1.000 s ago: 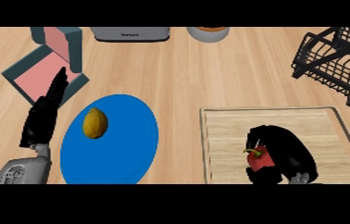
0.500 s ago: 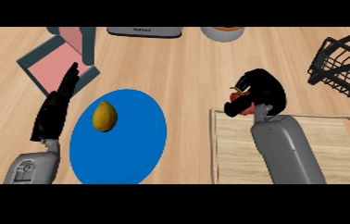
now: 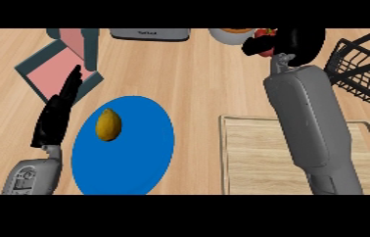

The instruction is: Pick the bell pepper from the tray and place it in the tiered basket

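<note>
My right hand (image 3: 300,41) curls round the red bell pepper (image 3: 266,34), holding it over the bench (image 3: 195,79) beyond the tray (image 3: 253,157), just left of the tiered basket (image 3: 352,69). As I judge it, the best move is to swing right, clear the wire rim, then lower. My left hand (image 3: 56,118) rests straight-fingered beside the blue plate (image 3: 145,153).

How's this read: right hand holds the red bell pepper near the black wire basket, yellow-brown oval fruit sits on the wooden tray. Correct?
One slip. The yellow-brown oval fruit lies on the round blue plate, not on the wooden tray, as the head view shows. The rest holds: the right hand holds the red bell pepper near the black wire basket.
</note>
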